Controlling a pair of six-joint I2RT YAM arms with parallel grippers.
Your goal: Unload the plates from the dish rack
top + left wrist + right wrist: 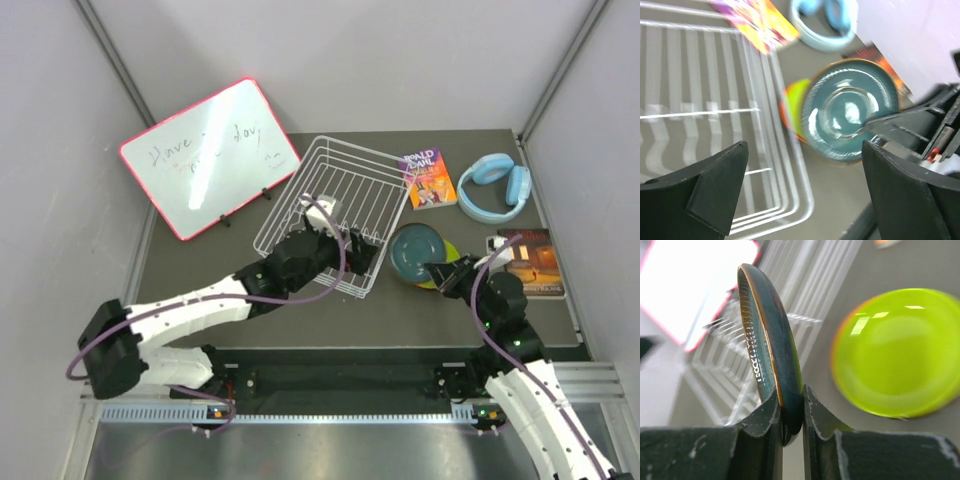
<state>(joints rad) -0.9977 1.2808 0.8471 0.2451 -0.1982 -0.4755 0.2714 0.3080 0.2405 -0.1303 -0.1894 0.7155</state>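
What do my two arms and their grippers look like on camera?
The left arm and right arm have white links, black joints and a purple cable looped alongside. The left gripper and right gripper have matte black, wedge-shaped fingers; the right's look scuffed.

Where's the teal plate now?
The teal plate is right of the dish rack in the top view, clamped by its rim in the right gripper, above the lime green plate.

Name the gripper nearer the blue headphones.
Right. The right gripper, shut on the teal plate, lies front-left of the headphones; the left gripper is farther left, at the dish rack.
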